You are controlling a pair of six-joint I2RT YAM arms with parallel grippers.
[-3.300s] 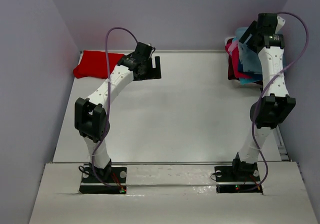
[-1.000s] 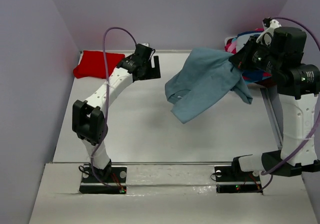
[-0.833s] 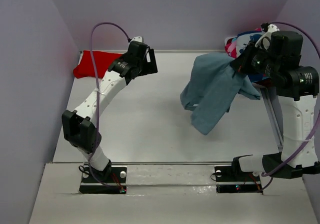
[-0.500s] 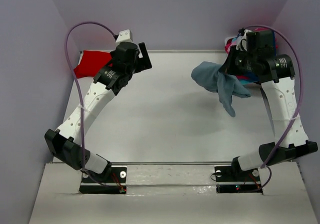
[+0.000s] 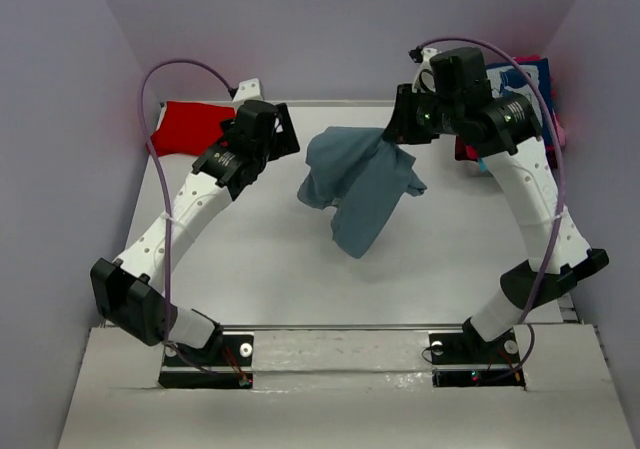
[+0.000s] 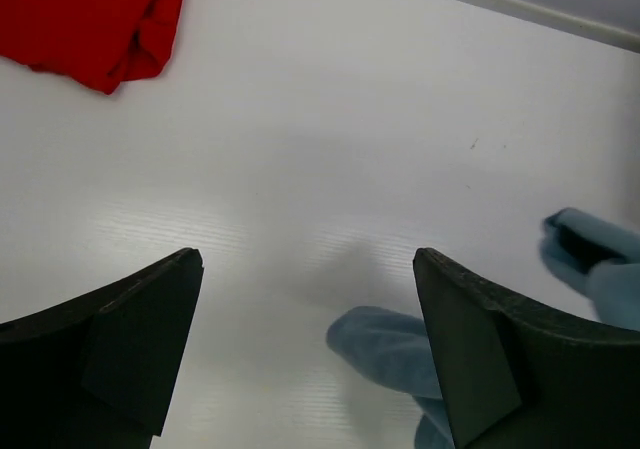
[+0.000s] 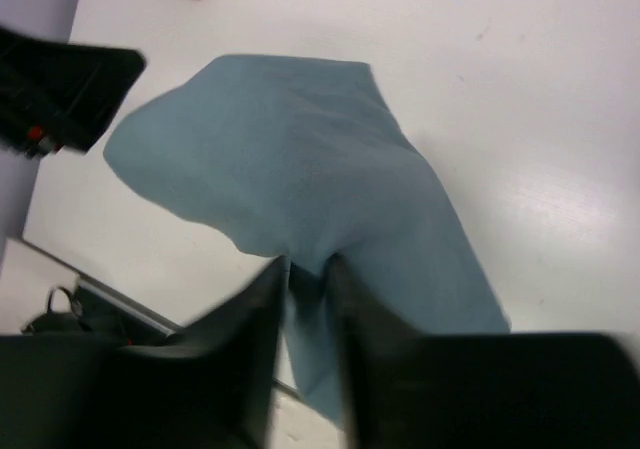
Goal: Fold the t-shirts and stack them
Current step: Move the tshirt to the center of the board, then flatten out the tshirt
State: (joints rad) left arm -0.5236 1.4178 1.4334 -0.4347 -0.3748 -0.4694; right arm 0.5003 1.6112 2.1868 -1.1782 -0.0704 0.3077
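**Status of the task: early stage.**

1. Completed: one red t-shirt (image 5: pixel 188 129) lies as a compact bundle at the far left corner of the worktop (image 5: pixel 250 259). It appears folded and is judged to be the base of the stack. Nothing lies on top of it.

2. In hand: the grey-blue t-shirt (image 5: pixel 355 184) hangs crumpled from the right gripper (image 5: pixel 402 129) over the far middle of the worktop. Its lower end droops toward the surface; whether it touches cannot be told. In the right wrist view the two fingers stand close together with a ridge of the cloth pinched between them, so the pincer reads as clamped on this garment. That view is blurred.

3. Standby: the left gripper (image 5: pixel 280 134) hovers near the far left of the worktop, between the red t-shirt and the hanging cloth. Its jaws stand wide apart and hold nothing.

4. Outstanding: the grey-blue t-shirt is neither spread flat nor folded. A pile of t-shirts (image 5: pixel 532 74) waits at the far right corner, largely hidden behind the right arm (image 5: pixel 530 194); blue, pink and maroon cloth shows. Each of these needs spreading, folding and placing on the red one.
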